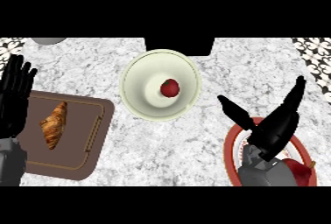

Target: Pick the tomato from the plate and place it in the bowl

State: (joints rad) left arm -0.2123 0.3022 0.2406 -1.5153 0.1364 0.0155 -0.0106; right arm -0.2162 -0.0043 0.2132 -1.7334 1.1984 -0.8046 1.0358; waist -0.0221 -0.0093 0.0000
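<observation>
Right hand [275, 127] hovers over the red plate [231, 146] at the near right of the counter [161, 144], fingers straight and spread, holding nothing; a red item [301, 171] sits on that plate. Left hand [14, 94] rests open, fingers up, left of the plate beside a brown board [77, 166] carrying a croissant [54, 124]. Beyond the plate, the tomato [170, 88] lies inside the pale bowl [139, 103].

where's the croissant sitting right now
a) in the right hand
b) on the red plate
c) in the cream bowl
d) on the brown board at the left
d: the croissant lies on the brown board at the left of the counter, while the cream bowl holds only a small red tomato.
</observation>
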